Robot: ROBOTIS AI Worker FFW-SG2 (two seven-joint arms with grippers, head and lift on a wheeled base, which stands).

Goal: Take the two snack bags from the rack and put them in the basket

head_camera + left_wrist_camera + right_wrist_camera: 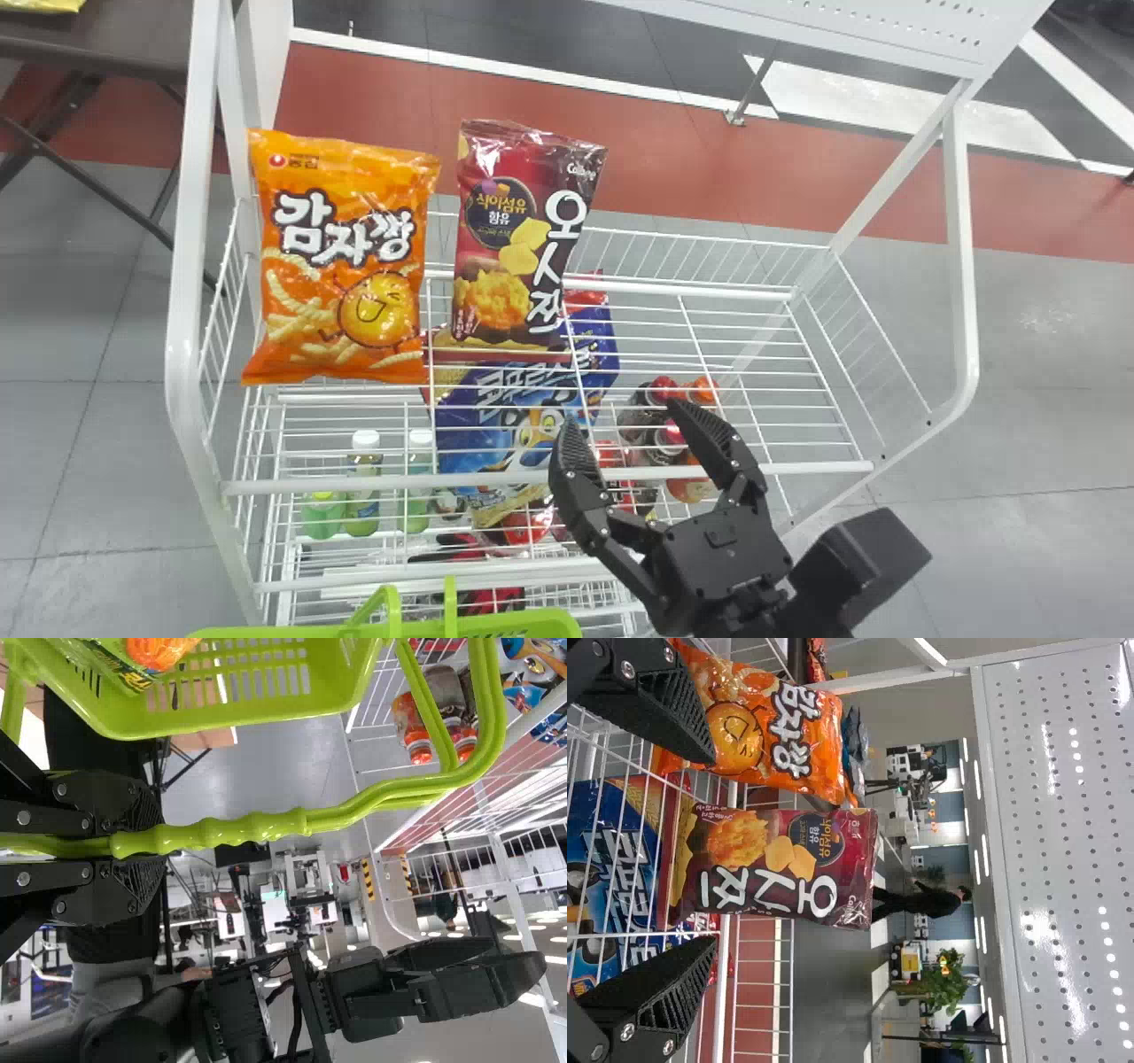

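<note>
Snack bags (341, 266) on rack (182, 301), left gripper (151, 843) holding basket (337, 682), wrist view

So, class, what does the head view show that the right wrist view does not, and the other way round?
Head view: the lime-green plastic basket and small bottles with white caps.

Right wrist view: a leafy green plant and white ceiling lights.

Both: the glossy orange snack bag beside the dark red snack bag, the blue bag, the white wire rack and the open black right hand.
</note>
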